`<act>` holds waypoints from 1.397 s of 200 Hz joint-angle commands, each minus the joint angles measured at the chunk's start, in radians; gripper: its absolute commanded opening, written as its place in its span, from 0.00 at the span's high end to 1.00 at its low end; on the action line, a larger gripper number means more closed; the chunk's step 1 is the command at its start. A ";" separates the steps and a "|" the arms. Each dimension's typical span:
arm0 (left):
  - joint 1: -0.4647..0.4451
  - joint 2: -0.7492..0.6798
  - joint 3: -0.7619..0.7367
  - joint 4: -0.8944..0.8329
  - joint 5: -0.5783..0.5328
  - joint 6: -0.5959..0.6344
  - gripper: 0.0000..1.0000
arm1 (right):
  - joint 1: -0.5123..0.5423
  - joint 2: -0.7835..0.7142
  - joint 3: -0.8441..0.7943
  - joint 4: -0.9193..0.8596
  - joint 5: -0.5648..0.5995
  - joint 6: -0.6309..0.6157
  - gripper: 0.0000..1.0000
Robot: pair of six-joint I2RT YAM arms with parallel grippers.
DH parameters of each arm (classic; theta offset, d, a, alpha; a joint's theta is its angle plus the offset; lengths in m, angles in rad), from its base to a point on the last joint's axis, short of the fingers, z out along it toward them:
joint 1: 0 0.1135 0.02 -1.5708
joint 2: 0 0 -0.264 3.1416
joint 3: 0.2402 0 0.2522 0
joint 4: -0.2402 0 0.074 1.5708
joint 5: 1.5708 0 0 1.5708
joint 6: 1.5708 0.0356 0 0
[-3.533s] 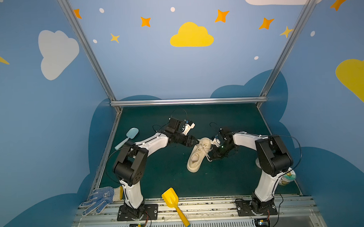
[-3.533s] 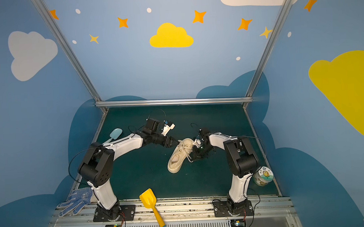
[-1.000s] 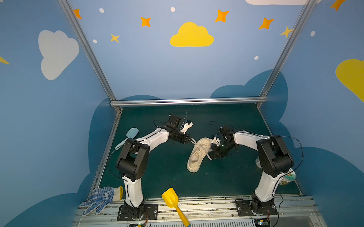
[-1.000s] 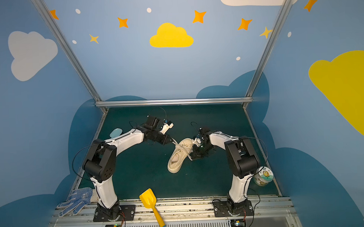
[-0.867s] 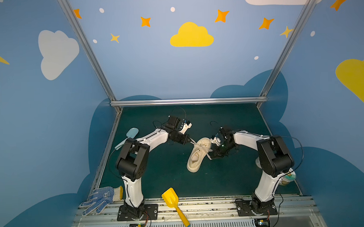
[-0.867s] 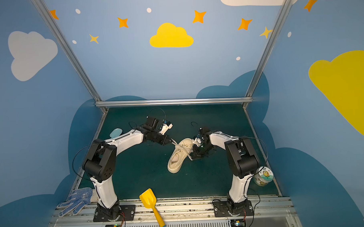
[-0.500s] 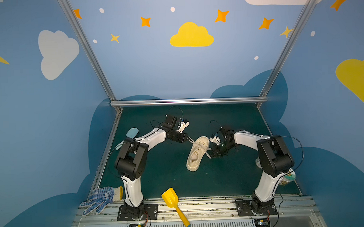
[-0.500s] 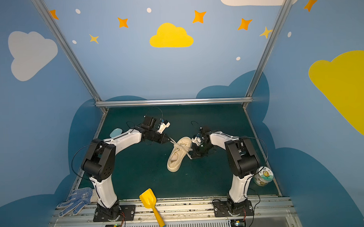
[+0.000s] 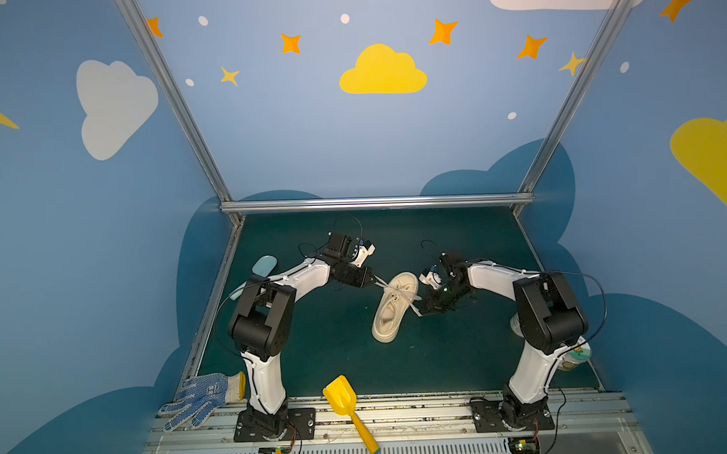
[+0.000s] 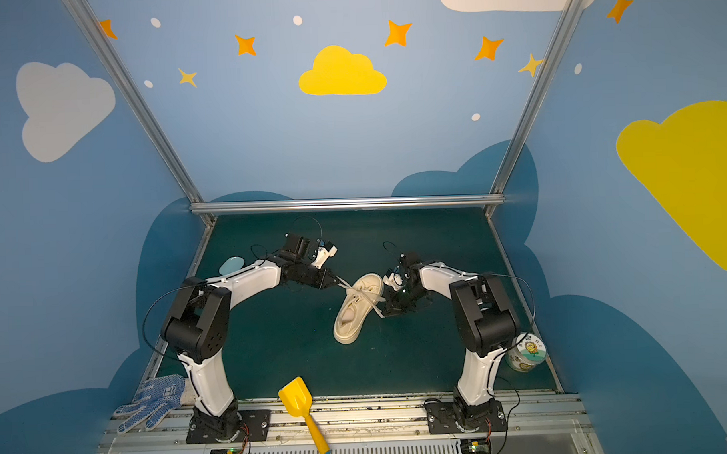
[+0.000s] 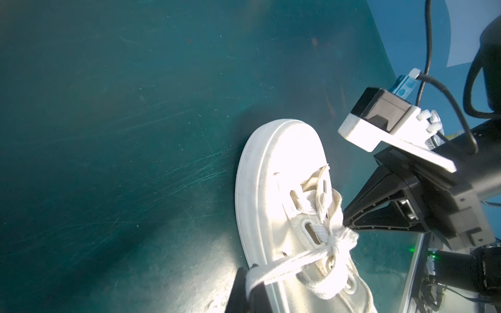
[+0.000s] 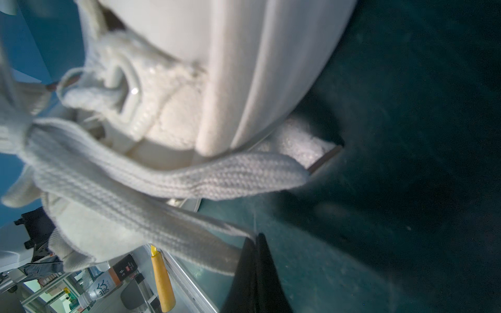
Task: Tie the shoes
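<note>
The shoe (image 9: pixel 388 318) lies on the green mat (image 9: pixel 328 345), its laces (image 9: pixel 398 295) knotted and drawn taut between the left gripper (image 9: pixel 372 281) and right gripper (image 9: pixel 424 311), each clamped on a lace loop beside the shoe, while a tub (image 10: pixel 526 351), contents unseen, stands well right of it, amid blue cloud-painted walls (image 9: pixel 350 145).

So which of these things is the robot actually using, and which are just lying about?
In use: cream low-top sneaker; its flat cream laces; left gripper and right gripper, each shut on a lace.
Lying about: yellow toy shovel; blue-dotted white glove; pale blue oval object; round printed tub.
</note>
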 commanded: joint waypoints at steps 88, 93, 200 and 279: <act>0.024 -0.074 -0.088 0.088 0.064 -0.033 0.39 | -0.001 0.003 0.125 -0.202 -0.017 -0.045 0.70; 0.026 -0.087 -0.097 0.088 0.058 -0.035 0.39 | -0.003 -0.001 0.124 -0.213 -0.009 -0.051 0.69; -0.096 -0.154 -0.260 -0.024 -0.038 -0.064 0.41 | -0.084 -0.029 0.181 -0.328 0.093 -0.069 0.63; -0.194 -0.153 -0.278 -0.032 -0.071 -0.133 0.43 | -0.088 0.056 0.252 -0.288 0.052 -0.048 0.63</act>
